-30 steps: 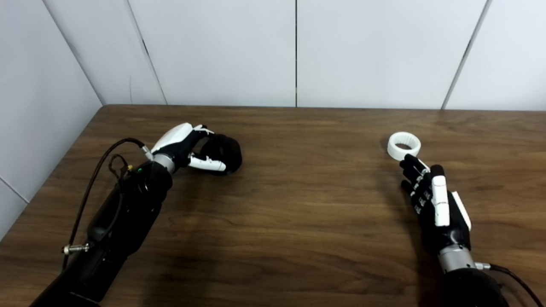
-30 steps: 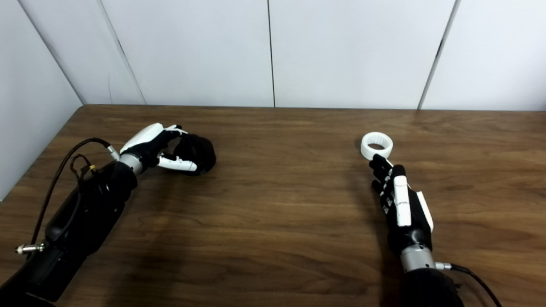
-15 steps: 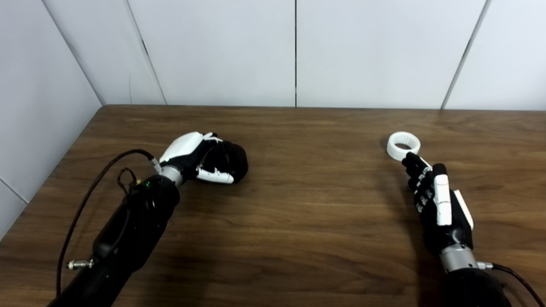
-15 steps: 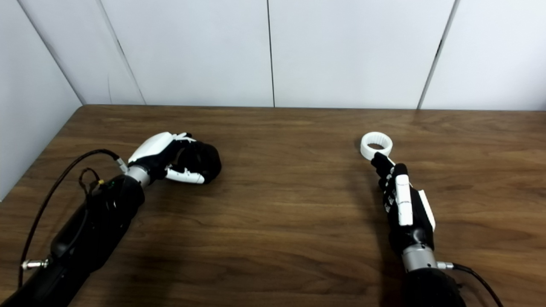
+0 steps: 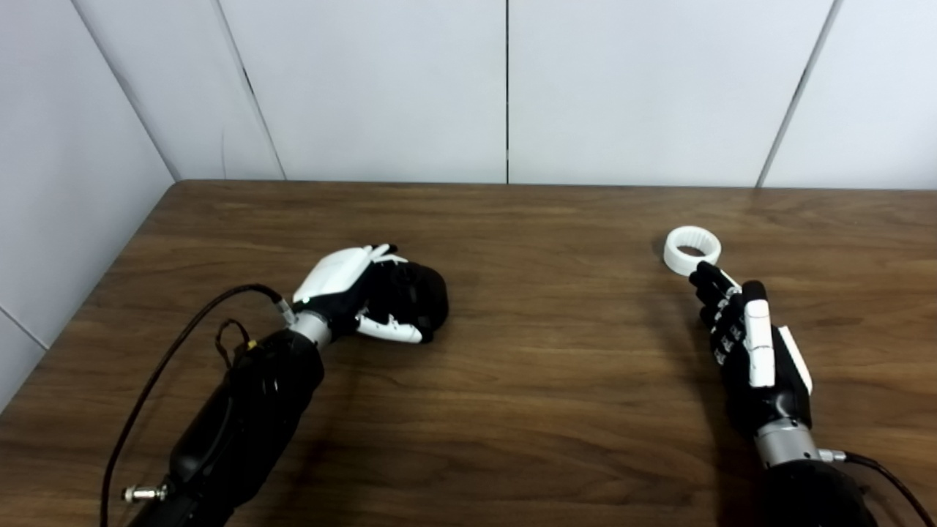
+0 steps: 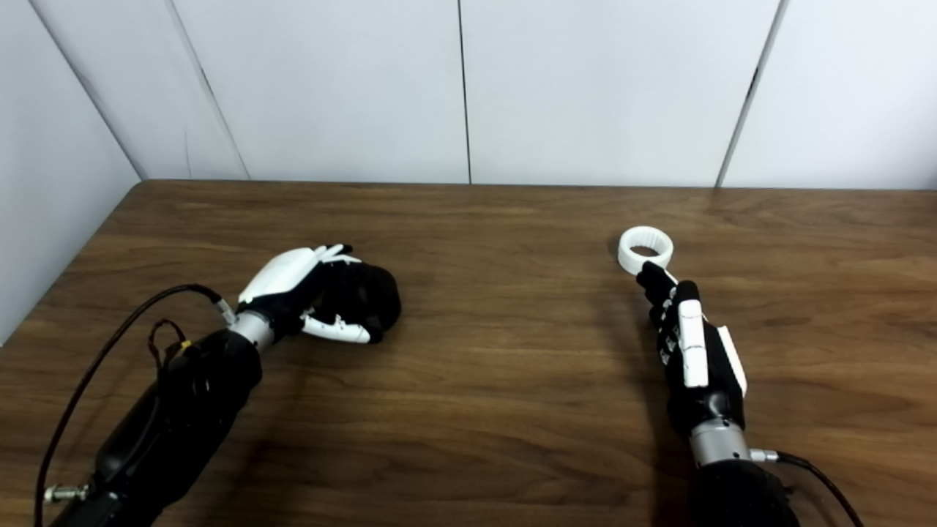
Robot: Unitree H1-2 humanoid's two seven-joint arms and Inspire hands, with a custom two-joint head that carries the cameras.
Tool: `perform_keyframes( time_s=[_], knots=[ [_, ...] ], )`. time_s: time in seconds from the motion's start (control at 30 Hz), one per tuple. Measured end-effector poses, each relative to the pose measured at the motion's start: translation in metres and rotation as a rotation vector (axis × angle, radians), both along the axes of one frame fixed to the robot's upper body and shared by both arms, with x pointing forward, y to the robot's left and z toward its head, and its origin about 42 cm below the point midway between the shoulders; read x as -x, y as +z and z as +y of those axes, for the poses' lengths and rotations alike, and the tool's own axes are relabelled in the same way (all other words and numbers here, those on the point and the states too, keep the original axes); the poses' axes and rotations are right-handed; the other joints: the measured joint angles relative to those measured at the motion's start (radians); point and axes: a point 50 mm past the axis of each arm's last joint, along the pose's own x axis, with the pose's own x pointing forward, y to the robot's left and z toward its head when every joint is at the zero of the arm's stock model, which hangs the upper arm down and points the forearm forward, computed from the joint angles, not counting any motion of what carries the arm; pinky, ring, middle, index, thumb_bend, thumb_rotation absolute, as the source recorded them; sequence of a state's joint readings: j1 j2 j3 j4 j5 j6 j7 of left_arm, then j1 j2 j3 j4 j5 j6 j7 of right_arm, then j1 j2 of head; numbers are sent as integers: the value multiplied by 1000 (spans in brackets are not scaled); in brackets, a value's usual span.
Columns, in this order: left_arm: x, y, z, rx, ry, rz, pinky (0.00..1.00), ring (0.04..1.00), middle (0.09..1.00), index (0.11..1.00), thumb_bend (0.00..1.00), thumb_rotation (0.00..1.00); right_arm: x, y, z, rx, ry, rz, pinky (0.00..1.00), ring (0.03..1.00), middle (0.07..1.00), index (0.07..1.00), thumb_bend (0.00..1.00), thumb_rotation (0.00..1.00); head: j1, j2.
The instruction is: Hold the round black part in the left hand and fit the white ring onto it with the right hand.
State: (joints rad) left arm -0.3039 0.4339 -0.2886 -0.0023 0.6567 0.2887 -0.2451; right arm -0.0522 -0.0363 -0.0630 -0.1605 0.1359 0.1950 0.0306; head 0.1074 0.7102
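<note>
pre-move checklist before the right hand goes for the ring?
1. Left hand closed on the round black part: ok.
2. Black part lifted clear of the table: cannot tell; it looks low, near the surface.
3. White ring lying flat on the table, opening up: ok.
4. Right hand holding the ring: not ok; fingers extended, tips at the ring's near edge.
5. Path between the hands free of other objects: ok.

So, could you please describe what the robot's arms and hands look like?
Both forearms are glossy black with silver wrist collars. Each robot hand, left and right, is black with white shell plates. A black cable loops along the left forearm; another exits by the right wrist.
</note>
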Motion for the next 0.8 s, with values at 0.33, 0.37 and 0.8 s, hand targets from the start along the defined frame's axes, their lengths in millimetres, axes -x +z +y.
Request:
perform_keyframes(
  time_s=[0.33,0.37,0.8],
  knots=[
    [23,1,-25,-1,-80,0,919,1000,986,803,929,453,0,0,2,4,1,5,1000,957,883,856,632,978,-14,11],
    [28,0,-29,3,-94,1,918,1000,985,803,931,453,0,0,3,4,1,6,1000,958,884,856,632,979,-14,9],
    [57,-3,-62,24,-208,-19,934,1000,967,783,934,460,0,1,11,0,-5,5,1000,959,888,856,618,983,-58,25]
  ],
)
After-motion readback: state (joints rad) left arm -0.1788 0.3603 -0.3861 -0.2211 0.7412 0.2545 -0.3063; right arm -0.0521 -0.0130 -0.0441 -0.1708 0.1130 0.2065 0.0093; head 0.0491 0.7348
